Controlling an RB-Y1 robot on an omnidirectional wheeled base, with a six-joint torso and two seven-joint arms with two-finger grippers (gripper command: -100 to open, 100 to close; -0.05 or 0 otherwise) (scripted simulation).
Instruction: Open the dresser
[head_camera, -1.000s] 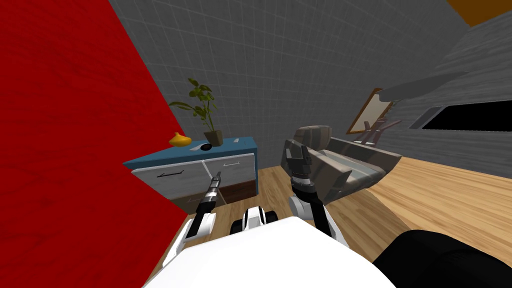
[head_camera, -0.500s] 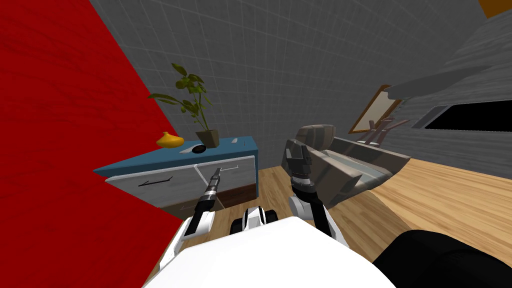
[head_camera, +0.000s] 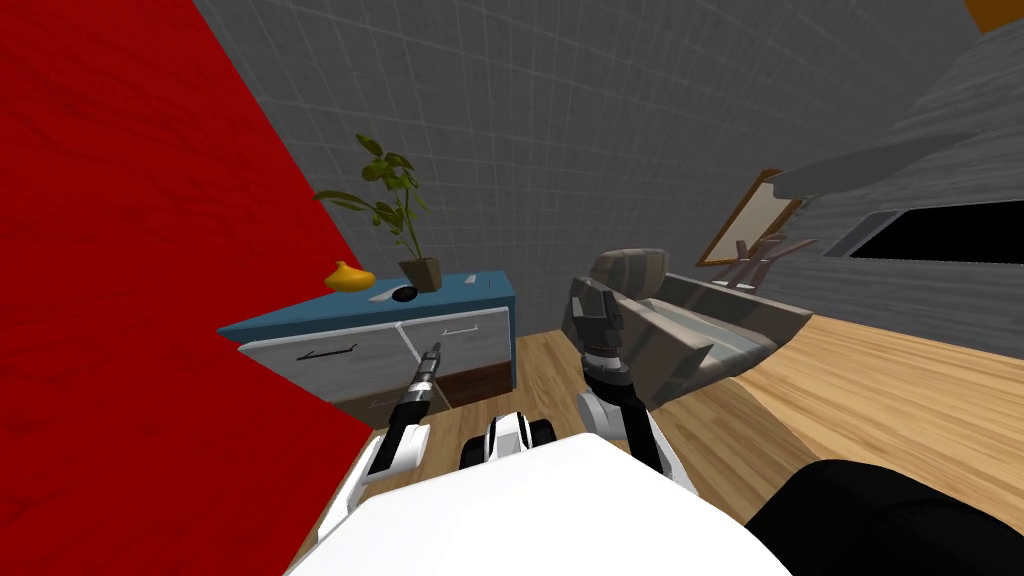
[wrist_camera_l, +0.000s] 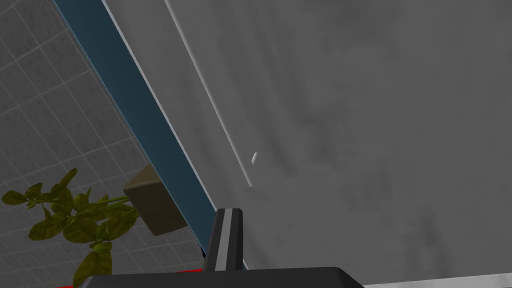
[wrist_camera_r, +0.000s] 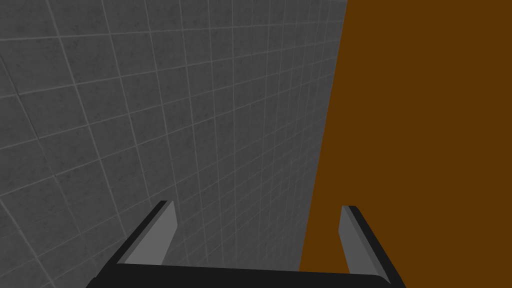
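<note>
The dresser (head_camera: 470, 345) stands ahead and to my left against the grey tiled wall (head_camera: 560, 130), partly cut off by a red wall (head_camera: 130, 300). It has a blue top (head_camera: 485, 288) carrying a potted plant (head_camera: 405, 225), with grey drawer fronts below. The left hand (wrist_camera_l: 229, 216) reaches toward the nearer grey drawer front (wrist_camera_l: 375, 125), its two fingers pressed together with nothing between them. A thin pale handle (wrist_camera_l: 220, 116) runs across that front just beyond the fingertips (whether the tips touch the panel I cannot tell). The right hand (wrist_camera_r: 257, 222) is held up beside me with its fingers spread wide and empty. The step in hand looks like the approach to the handle, with the drawer not yet opened. To do it well, the left fingers should part before they go further. They should then straddle the bar near its middle, not its end, and close firmly, since so slim a bar may slip. The pull ought to run straight out from the front, not sideways, so the drawer does not bind.
</note>
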